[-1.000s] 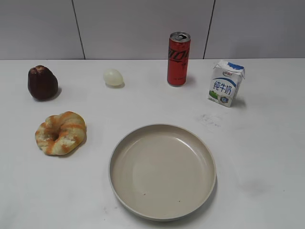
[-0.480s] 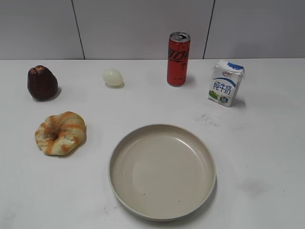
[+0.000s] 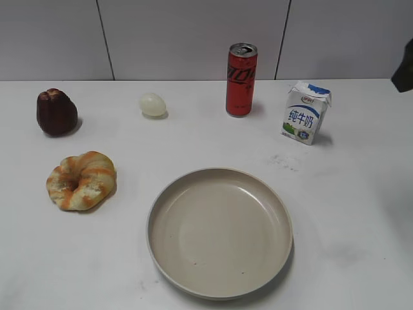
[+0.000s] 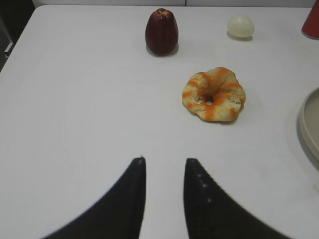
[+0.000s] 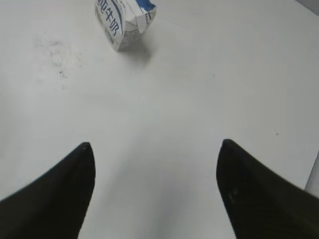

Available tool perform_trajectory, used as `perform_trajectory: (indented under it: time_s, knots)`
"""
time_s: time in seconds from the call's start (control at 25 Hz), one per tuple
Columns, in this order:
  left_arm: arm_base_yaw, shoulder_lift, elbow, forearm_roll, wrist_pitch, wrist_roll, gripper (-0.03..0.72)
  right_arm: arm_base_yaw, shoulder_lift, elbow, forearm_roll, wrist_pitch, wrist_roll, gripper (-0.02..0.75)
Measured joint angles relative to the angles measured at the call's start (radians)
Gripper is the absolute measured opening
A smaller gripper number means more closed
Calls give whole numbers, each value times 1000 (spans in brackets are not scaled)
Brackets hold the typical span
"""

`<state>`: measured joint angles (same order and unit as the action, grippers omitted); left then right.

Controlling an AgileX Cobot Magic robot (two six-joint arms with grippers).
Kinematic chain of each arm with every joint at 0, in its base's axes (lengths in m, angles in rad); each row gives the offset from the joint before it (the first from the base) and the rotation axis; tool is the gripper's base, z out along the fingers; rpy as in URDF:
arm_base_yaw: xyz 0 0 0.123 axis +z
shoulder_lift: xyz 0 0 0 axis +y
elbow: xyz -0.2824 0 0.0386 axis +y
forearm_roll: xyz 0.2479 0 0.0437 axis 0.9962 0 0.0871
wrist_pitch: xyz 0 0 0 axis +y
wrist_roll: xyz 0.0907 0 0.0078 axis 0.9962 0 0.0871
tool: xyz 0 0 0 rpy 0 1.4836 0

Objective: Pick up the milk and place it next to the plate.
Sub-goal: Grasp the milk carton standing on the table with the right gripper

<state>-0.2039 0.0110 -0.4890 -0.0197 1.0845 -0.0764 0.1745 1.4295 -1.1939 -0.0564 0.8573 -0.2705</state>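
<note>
Since the earlier frame, a dark arm part (image 3: 405, 66) has entered at the exterior view's right edge, nearest the upright milk (image 3: 306, 112), behind and right of the plate (image 3: 219, 231).

Left gripper (image 4: 164, 162): jaws slightly parted, empty, milk unseen.

Right gripper (image 5: 155, 144): jaws wide, empty; milk (image 5: 123, 20) lies ahead, left of centre.

a bare test bench in a lab, not a kitchen. a plain white table (image 3: 361, 213) stands against a wall of large pale grey panels (image 3: 193, 39) with dark seams. food props sit spaced apart as if staged: a plate (image 3: 219, 231), the milk (image 3: 306, 112), a red soda can (image 3: 241, 79), a bread ring (image 3: 81, 180).
</note>
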Motion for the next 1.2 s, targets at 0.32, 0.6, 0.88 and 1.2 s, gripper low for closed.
perform_trajectory:
  time_s: [0.32, 0.6, 0.88, 1.2]
  knots:
    - [0, 0, 0, 0, 0, 0, 209, 0, 478, -511, 85, 216, -194, 574]
    - [0, 0, 0, 0, 0, 0, 209, 0, 639, -624, 130, 158, -310, 574]
    - [0, 0, 0, 0, 0, 0, 209, 0, 743, -626, 178, 81, -392, 574]
    - [0, 0, 0, 0, 0, 0, 209, 0, 825, -629, 227, 17, -399, 571]
